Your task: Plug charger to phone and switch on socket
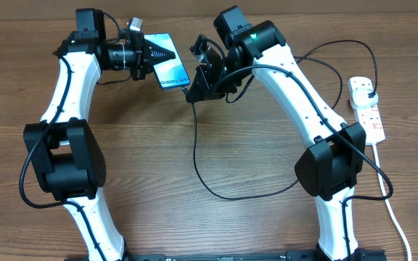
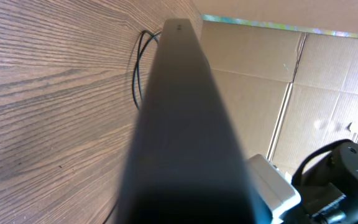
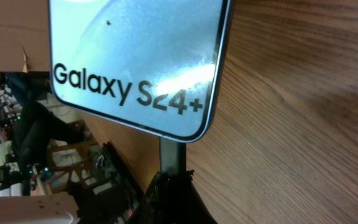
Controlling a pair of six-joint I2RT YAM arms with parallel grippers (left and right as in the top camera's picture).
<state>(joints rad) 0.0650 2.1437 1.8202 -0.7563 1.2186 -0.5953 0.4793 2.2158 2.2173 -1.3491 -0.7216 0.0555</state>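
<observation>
The phone [image 1: 171, 69] has a lit light-blue screen reading "Galaxy S24+". My left gripper [image 1: 153, 54] is shut on its far end and holds it above the table. In the left wrist view the phone's dark edge [image 2: 185, 137] fills the middle. In the right wrist view the phone's screen [image 3: 135, 62] is close above. My right gripper [image 1: 198, 81] is shut on the charger's connector tip [image 3: 171, 155], which touches the phone's bottom edge. The black charger cable [image 1: 216, 190] loops down over the table and runs to a white plug [image 1: 369, 90] in the white socket [image 1: 366, 109].
The socket's thick white cord [image 1: 390, 210] runs down the right side of the wooden table [image 1: 194, 225]. Cardboard walls [image 2: 272, 93] stand behind the table. Both arm bases sit at the front edge.
</observation>
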